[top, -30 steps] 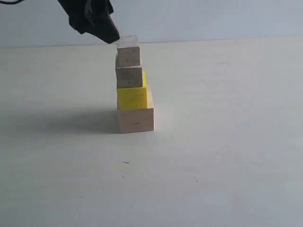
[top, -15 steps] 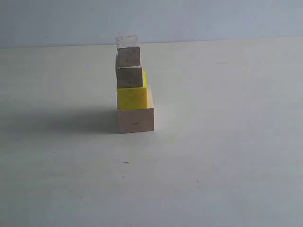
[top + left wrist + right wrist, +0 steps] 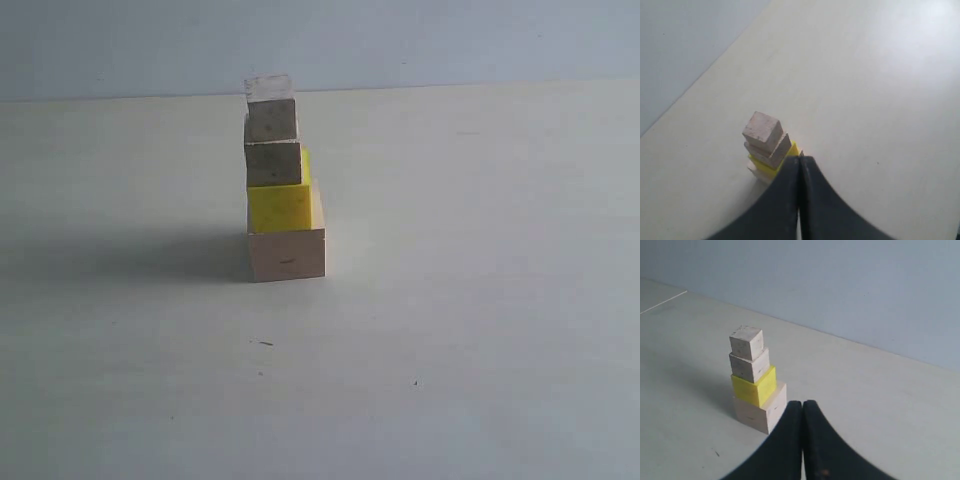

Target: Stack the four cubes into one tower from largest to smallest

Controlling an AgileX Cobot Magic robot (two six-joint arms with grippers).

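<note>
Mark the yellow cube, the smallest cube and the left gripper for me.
yellow cube (image 3: pixel 279 207), exterior view, its front face.
smallest cube (image 3: pixel 271 120), exterior view, its front face.
left gripper (image 3: pixel 799 160), left wrist view, where its shut fingertips meet.

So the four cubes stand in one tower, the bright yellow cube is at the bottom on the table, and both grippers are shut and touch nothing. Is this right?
Not quite. The large pale wood cube is at the bottom; the bright yellow cube sits on it, as the exterior view shows. The rest holds: one tower, left gripper and right gripper shut, touching nothing.
</note>
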